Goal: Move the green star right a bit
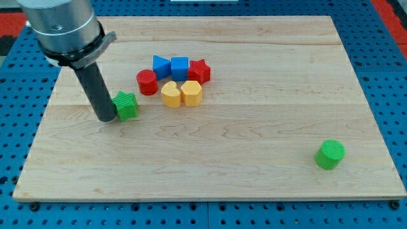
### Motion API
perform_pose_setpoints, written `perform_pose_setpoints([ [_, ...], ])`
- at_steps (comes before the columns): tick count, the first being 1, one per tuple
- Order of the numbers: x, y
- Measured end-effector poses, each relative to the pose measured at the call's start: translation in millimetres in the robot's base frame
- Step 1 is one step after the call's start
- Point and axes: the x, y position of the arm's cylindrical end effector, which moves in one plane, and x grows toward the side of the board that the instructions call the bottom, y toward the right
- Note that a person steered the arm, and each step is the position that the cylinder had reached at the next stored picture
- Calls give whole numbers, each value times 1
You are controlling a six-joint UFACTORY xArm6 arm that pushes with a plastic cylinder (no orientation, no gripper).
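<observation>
Green star-shaped block: left-centre of pale wooden board | my tip: touching star's left side, no jaws on this rod | progress: contact made, rightward push judged barely begun | clear board lies to its right

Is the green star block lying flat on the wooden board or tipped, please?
Flat: the green star block sits level on the wooden board, its ridged top facing up. My tip is against its left side in the view.
</observation>
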Motion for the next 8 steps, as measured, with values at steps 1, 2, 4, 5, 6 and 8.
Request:
perform_pose_setpoints([
  [1, -14, -23],
  [2, -15, -21],
  [4, -25, -20],
  [5, -26, 52],
  [6, 16, 155],
  [8, 6, 252],
])
